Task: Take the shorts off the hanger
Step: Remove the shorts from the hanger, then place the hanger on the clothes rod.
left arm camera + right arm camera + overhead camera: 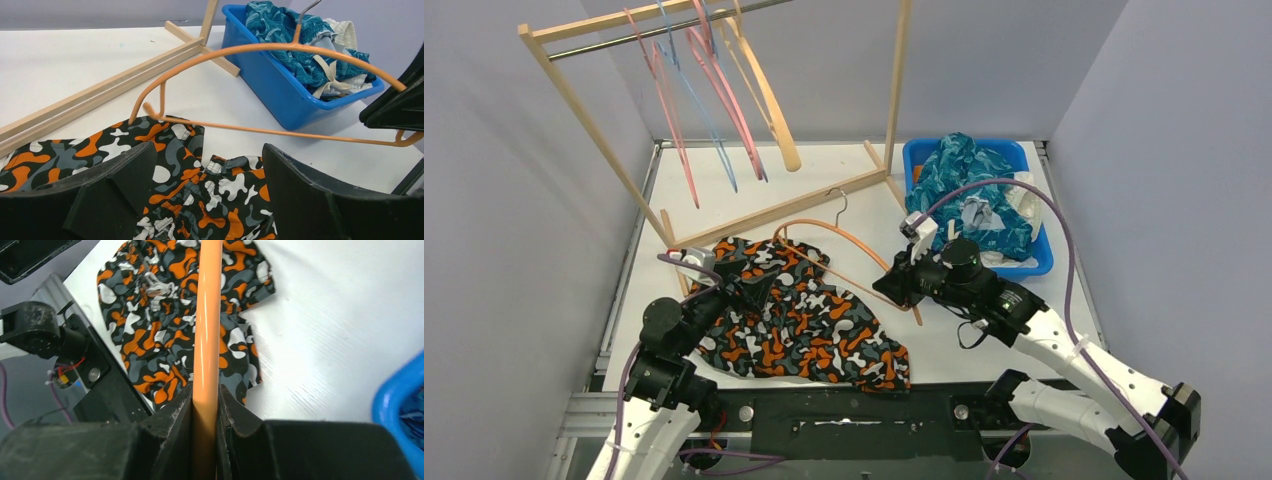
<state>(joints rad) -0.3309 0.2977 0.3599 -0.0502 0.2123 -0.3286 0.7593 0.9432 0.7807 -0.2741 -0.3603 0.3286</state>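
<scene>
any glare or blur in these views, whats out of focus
Top external: even light, no glare, all sharp. Left wrist: near fingers dark and soft, camouflage shorts crisp. Right wrist: a white glare streak runs down the orange hanger, which blurs nearest the lens.

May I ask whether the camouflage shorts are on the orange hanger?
Off: the camouflage shorts lie on the table; the orange hanger, gripped by the right gripper, shows a bare lower bar.

Premises: robotics laboratory test cell. Evidence: plain grey partition walls enclose a white bench. A white-and-black left robot arm and matching right robot arm are bolted to a metal base frame, with purple cabling attached.
</scene>
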